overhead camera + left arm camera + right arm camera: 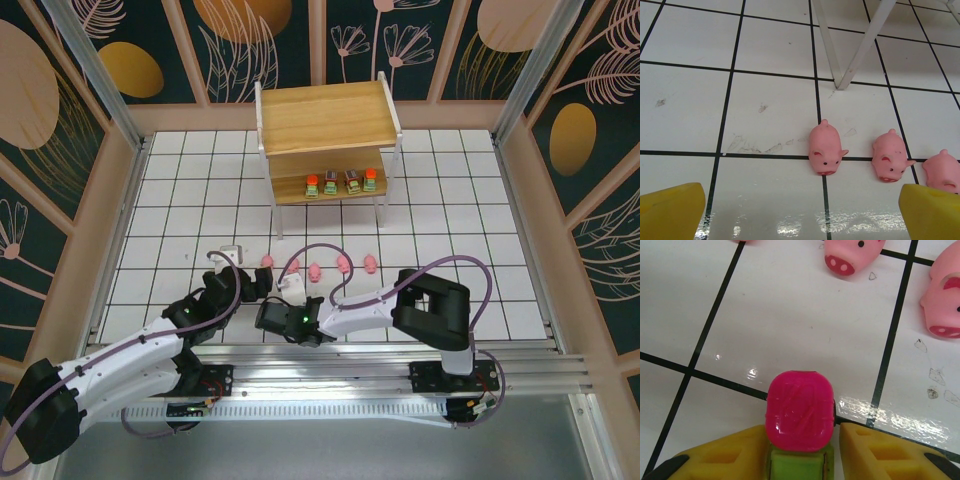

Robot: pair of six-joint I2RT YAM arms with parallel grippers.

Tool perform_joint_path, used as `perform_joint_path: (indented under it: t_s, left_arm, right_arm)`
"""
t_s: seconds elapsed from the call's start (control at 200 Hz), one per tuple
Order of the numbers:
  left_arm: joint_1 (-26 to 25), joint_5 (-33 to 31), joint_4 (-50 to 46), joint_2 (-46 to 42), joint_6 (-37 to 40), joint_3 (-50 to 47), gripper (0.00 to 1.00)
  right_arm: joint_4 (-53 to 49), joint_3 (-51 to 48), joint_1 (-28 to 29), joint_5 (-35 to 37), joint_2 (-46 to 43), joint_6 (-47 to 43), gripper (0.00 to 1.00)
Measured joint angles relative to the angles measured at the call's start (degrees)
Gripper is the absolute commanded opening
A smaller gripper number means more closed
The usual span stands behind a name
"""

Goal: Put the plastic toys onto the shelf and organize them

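Right wrist view: right gripper (802,440) is still closing on the magenta-topped block (800,410); lifted, it might drop near the one-o'clock pig (852,255). Left gripper (800,215) gapes.

Top view: bright, even light from overhead, white tabletop (180,200) close to clipping. Hot glare on the metal rail (330,355) at the near edge. Shelf (325,115) top board throws soft shade on its lower board. Corner posts splay outward, wide-angle look.
Left wrist: pigs (825,150) sharp, faint shadows tight under them. Soft glare streak on the glossy tabletop along the bottom edge. Left hand (801,212) fingers (672,212) out of focus.
Right wrist: magenta-topped toy (800,410) crisp, right hand (802,432) fingers (880,450) soft, glare patch on the tabletop right of the toy.
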Motion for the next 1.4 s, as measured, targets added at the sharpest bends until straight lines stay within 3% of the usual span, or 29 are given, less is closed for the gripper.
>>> perform_joint_path:
  t_s: [0.831,1.131,1.401]
  left_arm:
    - [0.0,0.0,0.0,-0.1,0.0,-0.2,0.99]
    - [0.0,0.0,0.0,-0.1,0.0,-0.2,0.99]
    - [0.0,0.0,0.0,-0.1,0.0,-0.2,0.99]
  right_arm:
    - [-1.4,0.3,-0.3,0.1,0.5,1.2,0.35]
    - [-2.8,0.7,-0.3,0.9,0.5,0.9,0.26]
    - [-3.8,0.7,-0.3,2.4,0.5,-0.8,0.24]
